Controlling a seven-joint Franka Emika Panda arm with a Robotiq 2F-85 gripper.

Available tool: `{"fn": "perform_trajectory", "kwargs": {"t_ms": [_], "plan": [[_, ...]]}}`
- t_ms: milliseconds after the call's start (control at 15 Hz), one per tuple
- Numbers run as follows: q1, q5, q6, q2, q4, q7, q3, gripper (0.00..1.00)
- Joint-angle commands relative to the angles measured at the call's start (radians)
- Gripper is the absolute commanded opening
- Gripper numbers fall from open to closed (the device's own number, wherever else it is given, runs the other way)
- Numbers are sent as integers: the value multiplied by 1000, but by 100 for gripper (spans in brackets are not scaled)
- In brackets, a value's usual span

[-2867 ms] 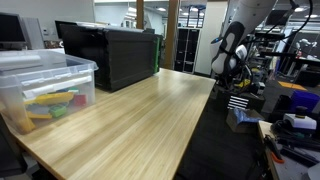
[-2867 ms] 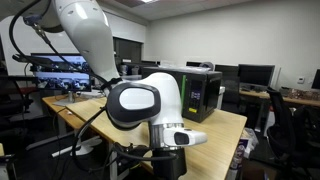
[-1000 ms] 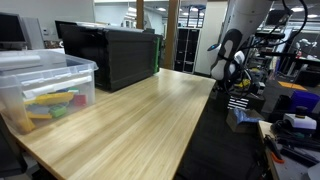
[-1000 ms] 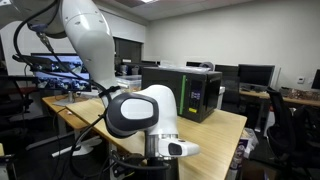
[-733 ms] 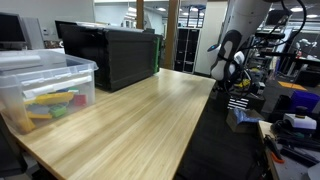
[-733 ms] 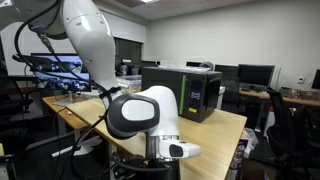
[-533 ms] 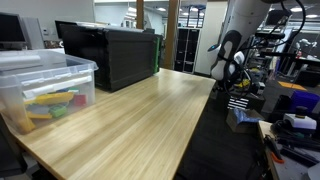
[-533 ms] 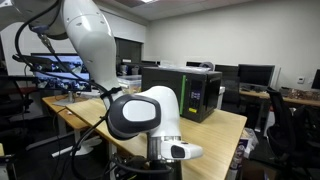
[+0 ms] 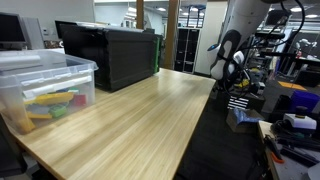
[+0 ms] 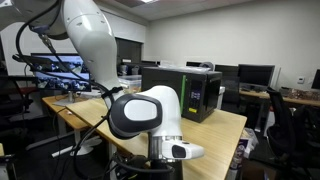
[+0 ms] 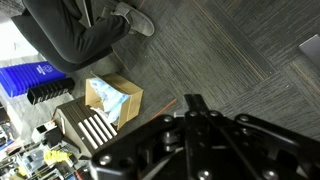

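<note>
Carpet point(image 11: 235, 45) fills my wrist view because the hand point(image 11: 195, 103), fingers together and empty, hangs off the counter point(image 9: 130, 120), box point(image 11: 112, 98) lower left.

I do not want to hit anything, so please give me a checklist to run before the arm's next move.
1. Is the gripper shut and empty: ok, its fingertips meet in the wrist view.
2. Is it over the table: not ok, it hangs past the edge, above the carpet.
3. Is the space below it free: not ok, a cardboard box stands on the carpet nearby.
4. Are people away: not ok, a shoe and a leg show in the wrist view.
5. Are the plastic bin and the black box apart from the arm: ok.
</note>
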Motion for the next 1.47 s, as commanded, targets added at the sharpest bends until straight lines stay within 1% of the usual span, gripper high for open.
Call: {"fn": "perform_trajectory", "kwargs": {"t_ms": [0,800,1400], "plan": [[-6,14,-42,-16,15,23,22,2],[-3,8,-67,-28,15,39,26,2],[14,3,-78,-45,6,49,22,2]]}}
